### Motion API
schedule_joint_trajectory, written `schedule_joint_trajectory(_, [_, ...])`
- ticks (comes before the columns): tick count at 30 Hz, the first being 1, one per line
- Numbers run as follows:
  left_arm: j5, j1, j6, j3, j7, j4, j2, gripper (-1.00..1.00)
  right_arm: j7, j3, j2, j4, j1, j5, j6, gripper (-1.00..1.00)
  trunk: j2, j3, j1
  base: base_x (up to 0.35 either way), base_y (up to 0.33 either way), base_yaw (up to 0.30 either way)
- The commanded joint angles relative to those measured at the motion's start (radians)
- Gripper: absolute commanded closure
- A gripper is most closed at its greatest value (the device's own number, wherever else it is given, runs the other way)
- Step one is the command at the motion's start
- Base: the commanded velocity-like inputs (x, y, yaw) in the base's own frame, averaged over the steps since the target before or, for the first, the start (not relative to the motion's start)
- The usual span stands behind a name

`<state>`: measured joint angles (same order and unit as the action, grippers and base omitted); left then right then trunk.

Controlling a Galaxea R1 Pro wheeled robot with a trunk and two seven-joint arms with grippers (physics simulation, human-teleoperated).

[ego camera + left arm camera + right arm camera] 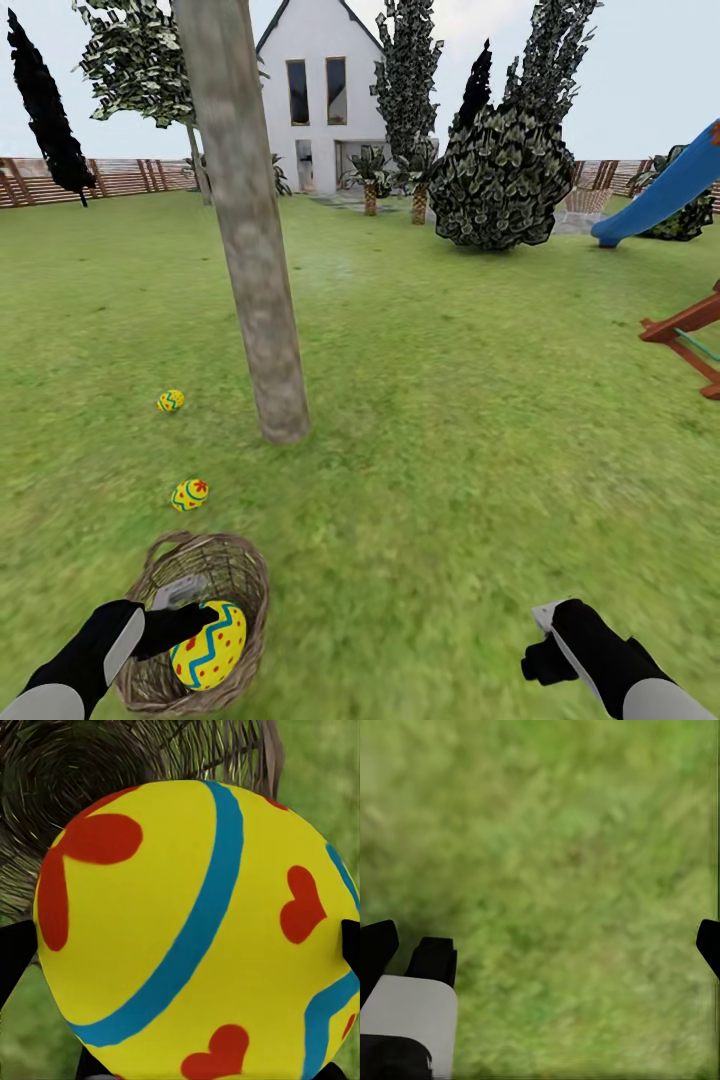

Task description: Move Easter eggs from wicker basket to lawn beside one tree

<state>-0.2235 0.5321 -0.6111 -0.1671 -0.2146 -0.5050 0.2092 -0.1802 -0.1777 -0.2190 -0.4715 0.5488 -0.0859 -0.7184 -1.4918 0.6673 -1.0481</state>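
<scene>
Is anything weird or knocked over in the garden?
Nothing looks broken or spilled. The basket stands upright on the lawn. Two eggs lie on the grass near the tree, and the left gripper holds the third egg over the basket.

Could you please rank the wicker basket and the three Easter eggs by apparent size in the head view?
1. Wicker basket
2. Egg in the left end effector, magnified by nearness
3. Nearer lawn egg
4. Farther lawn egg, probably smaller only through distance

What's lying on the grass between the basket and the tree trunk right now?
In the head view, one Easter egg lies on the lawn between the wicker basket and the tree; otherwise that stretch is bare grass.
</scene>
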Motion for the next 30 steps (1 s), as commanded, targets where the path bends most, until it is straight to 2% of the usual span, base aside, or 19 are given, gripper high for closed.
schedule_joint_trajectory(1, [-0.002,0.0,-0.007,-0.005,-0.003,-0.001,-0.001,1.0,-0.008,-0.005,-0.001,-0.001,0.0,-0.009,-0.004,-1.0,0.007,-0.002,0.004,0.0,0.0,0.0])
schedule_joint_trajectory(11, [-0.003,0.0,-0.007,-0.004,-0.005,-0.001,-0.002,1.0,-0.008,-0.006,-0.002,-0.001,0.0,-0.009,-0.004,-1.0,0.077,-0.034,0.042,-0.124,-0.127,0.0])
schedule_joint_trajectory(21, [-0.004,0.0,-0.008,-0.002,-0.006,0.0,-0.004,1.0,-0.008,-0.008,-0.001,-0.001,0.0,-0.009,-0.004,-1.0,0.147,-0.065,0.081,-0.129,-0.271,0.0])
schedule_joint_trajectory(28, [0.002,0.0,-0.009,-0.002,-0.003,0.001,-0.012,1.0,-0.008,-0.007,-0.002,-0.001,0.0,-0.009,-0.004,-1.0,0.196,-0.087,0.107,0.209,-0.142,0.0])
schedule_joint_trajectory(30, [0.002,0.0,-0.009,0.0,-0.002,0.002,-0.021,1.0,-0.008,-0.006,-0.002,-0.001,0.0,-0.009,-0.004,-1.0,0.21,-0.093,0.115,0.316,-0.111,0.0])
